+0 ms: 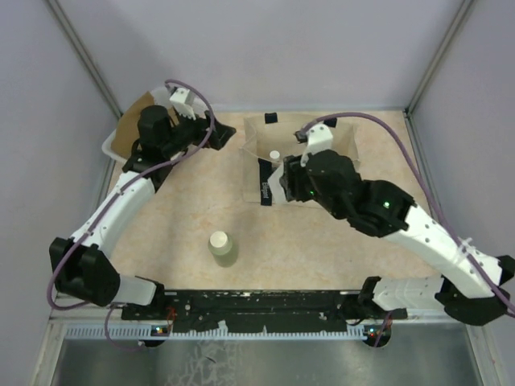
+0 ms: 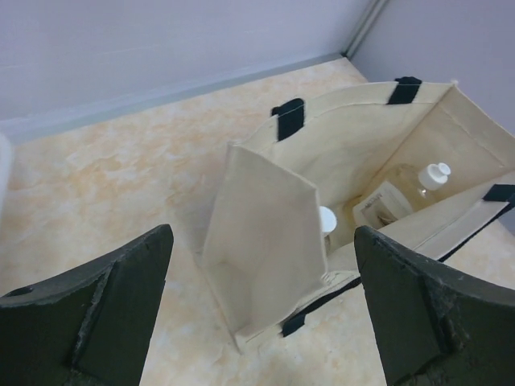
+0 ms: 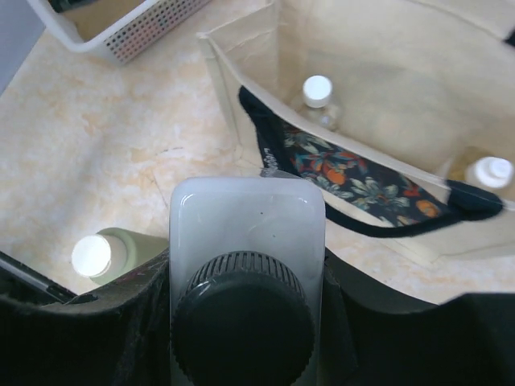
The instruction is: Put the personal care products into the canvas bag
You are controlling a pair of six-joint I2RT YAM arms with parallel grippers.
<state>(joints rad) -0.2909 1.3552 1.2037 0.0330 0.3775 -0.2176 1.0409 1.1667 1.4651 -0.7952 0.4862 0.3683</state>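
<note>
Clamped between the right tool's (image 3: 246,281) fingers, the white bottle with black cap (image 3: 245,217) hangs just in front of the canvas bag's floral front panel. At far left sits the white plastic basket (image 1: 121,138). Beside it the left tool (image 2: 263,231) stands wide with nothing between its fingers, facing the bag's side. A pale green bottle (image 1: 223,249) stands upright on the worktop (image 1: 177,209). The canvas bag (image 1: 346,145) gapes open at centre right, holding a pale-capped bottle (image 3: 318,96) and a second bottle (image 3: 489,173).
</note>
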